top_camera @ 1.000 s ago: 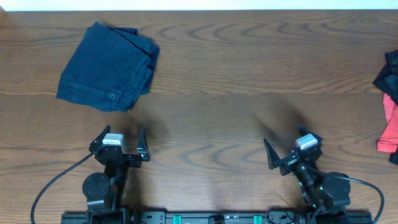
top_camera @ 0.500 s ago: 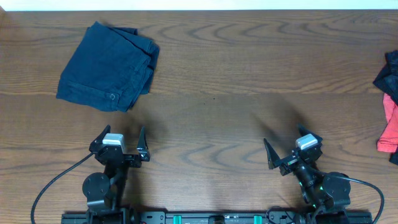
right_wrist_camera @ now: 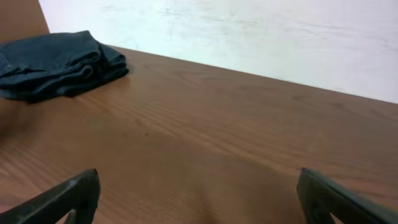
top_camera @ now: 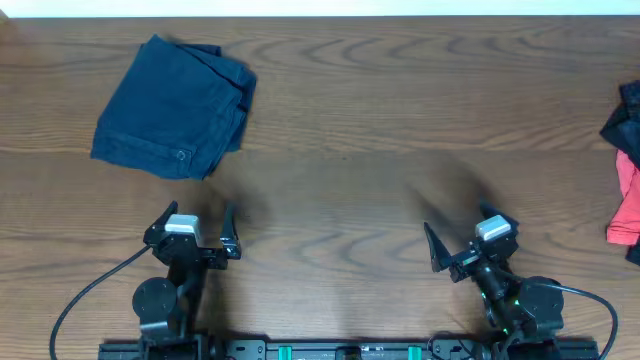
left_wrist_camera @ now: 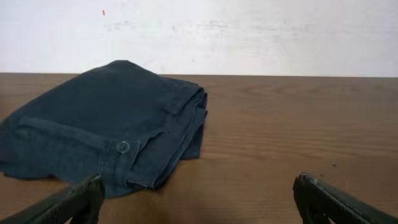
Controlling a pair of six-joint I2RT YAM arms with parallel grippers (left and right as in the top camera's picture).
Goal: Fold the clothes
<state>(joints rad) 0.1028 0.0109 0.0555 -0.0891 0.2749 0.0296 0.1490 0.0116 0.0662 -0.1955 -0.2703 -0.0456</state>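
left gripper [top_camera: 198,214]: jaws spread wide, nothing between them. It sits at the near edge of the table [top_camera: 350,120], left side. The folded navy shorts [top_camera: 172,107] lie ahead of it and slightly to its left, well apart, flat on the wood. In the left wrist view the waistband button [left_wrist_camera: 123,147] faces up and the stacked folded edges face right.

right gripper [top_camera: 457,224]: also wide open and empty, near edge, right side, angled a bit leftward. The shorts are far across the table from it, at upper left in its wrist view.

Other clothes — a dark piece [top_camera: 627,115] and a coral-red piece [top_camera: 626,205] — sit bunched at the table's right edge, partly cut off by the frame. They are ahead and to the right of the right gripper, not touching it.
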